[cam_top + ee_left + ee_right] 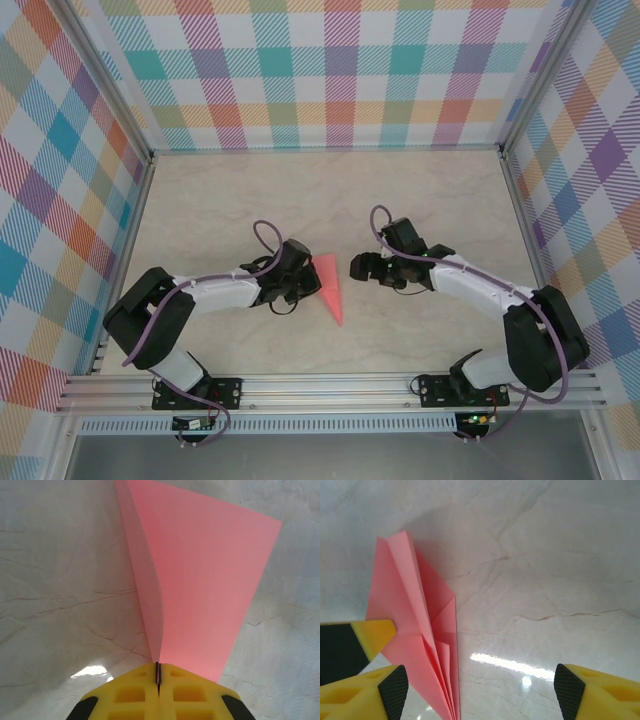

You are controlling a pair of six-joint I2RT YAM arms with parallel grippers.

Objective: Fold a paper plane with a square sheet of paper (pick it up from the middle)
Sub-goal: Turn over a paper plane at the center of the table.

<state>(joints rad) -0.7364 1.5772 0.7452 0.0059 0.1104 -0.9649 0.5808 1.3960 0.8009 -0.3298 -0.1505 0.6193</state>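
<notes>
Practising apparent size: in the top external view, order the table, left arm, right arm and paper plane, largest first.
1. table
2. left arm and right arm: alike, so not ranked against each other
3. paper plane, smallest

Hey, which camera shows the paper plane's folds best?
Right wrist: the paper plane is close, its layered folds clear. The top view shows it small, partly hidden by the left gripper. The left wrist shows one flat wing pinched in the left gripper.
</notes>
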